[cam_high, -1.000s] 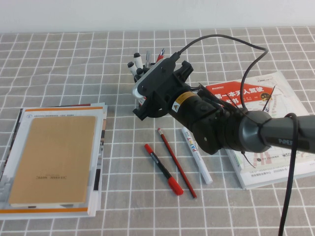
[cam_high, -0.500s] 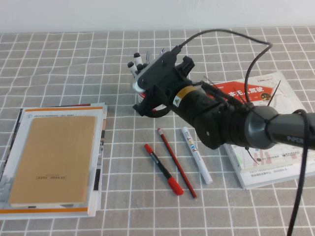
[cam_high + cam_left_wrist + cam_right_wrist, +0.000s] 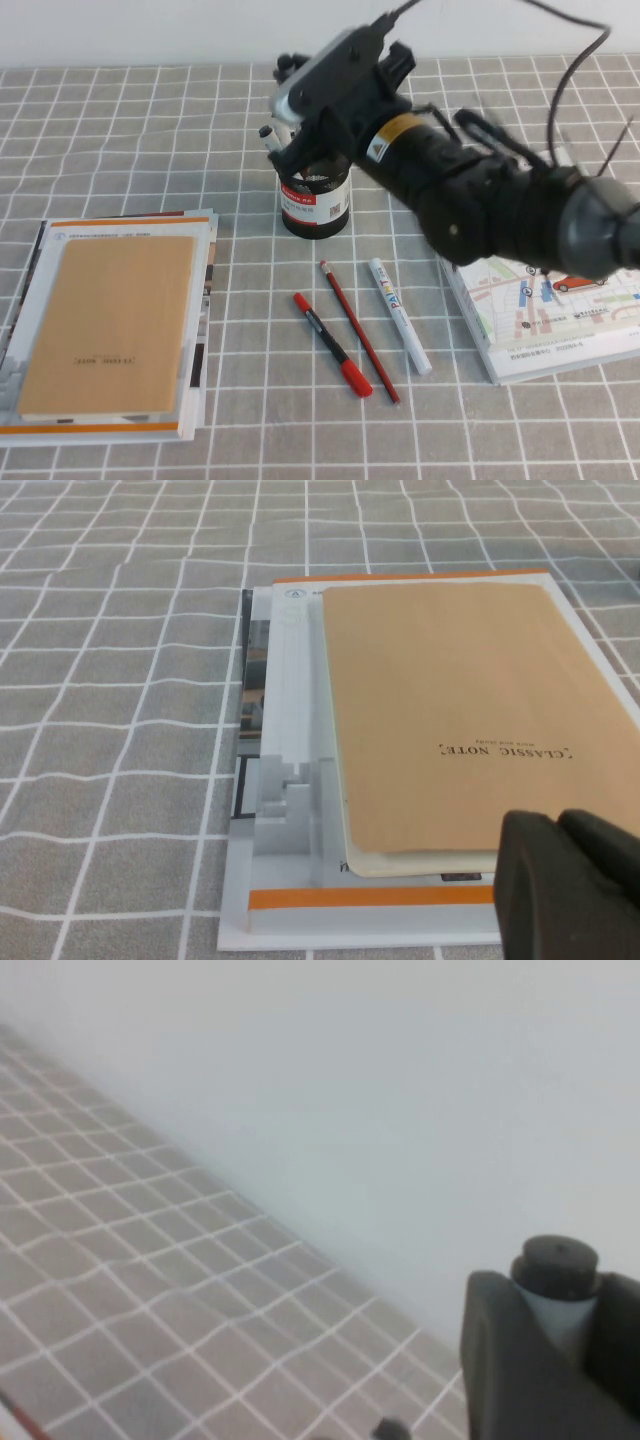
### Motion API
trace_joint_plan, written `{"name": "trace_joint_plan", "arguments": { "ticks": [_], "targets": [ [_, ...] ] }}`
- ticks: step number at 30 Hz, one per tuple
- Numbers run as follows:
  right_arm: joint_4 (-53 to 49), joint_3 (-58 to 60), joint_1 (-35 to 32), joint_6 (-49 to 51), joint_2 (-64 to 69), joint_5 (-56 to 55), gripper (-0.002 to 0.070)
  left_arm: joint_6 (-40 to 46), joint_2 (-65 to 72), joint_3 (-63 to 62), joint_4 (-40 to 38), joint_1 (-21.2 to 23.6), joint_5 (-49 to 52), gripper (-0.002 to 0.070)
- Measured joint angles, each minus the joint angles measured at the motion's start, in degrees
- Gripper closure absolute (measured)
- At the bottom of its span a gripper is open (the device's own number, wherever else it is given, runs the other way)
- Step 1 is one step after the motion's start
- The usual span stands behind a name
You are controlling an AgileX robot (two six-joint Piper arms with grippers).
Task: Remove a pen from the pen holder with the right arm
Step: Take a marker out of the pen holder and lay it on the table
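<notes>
Above the pen holder (image 3: pixel 314 205), the right gripper (image 3: pixel 556 1310) has risen, clamped on a marker pen (image 3: pixel 556 1265), which looks nearly out. The left gripper (image 3: pixel 565 880), fingers together, hovers over the left notebook (image 3: pixel 450 710).

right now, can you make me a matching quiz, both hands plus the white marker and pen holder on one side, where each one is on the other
1 right hand
2 left hand
3 white marker
4 pen holder

a flat on the cloth beside the red pencil
b over the tan notebook
c up above the pen holder, clamped on a black-capped pen
d upright on the cloth

Pairs: 1-c, 2-b, 3-a, 4-d
</notes>
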Motion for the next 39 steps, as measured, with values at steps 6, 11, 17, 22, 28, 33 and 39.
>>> {"name": "trace_joint_plan", "arguments": {
  "ticks": [6,11,17,22,28,33,39],
  "targets": [
    [1.41,0.0,0.0,0.0,-7.17,7.01,0.0566,0.0,0.0,0.0,0.0,0.0,0.0,0.0678],
    [6.21,0.0,0.0,0.0,-14.08,19.02,0.0566,0.0,0.0,0.0,0.0,0.0,0.0,0.0678],
    [11.21,0.0,0.0,0.78,-20.57,39.97,0.0566,0.0,0.0,0.0,0.0,0.0,0.0,0.0678],
    [9.39,-0.25,-0.74,9.48,-22.11,55.04,0.0566,0.0,0.0,0.0,0.0,0.0,0.0,0.0678],
    [3.34,-2.34,-4.06,22.74,-20.52,70.33,0.0566,0.0,0.0,0.0,0.0,0.0,0.0,0.0678],
    [2.1,-5.99,-5.83,25.3,-14.85,77.42,0.0566,0.0,0.0,0.0,0.0,0.0,0.0,0.0678],
    [2.63,-11.55,-5.86,25.42,-5.05,79.24,0.0566,0.0,0.0,0.0,0.0,0.0,0.0,0.0678]
  ]
}}
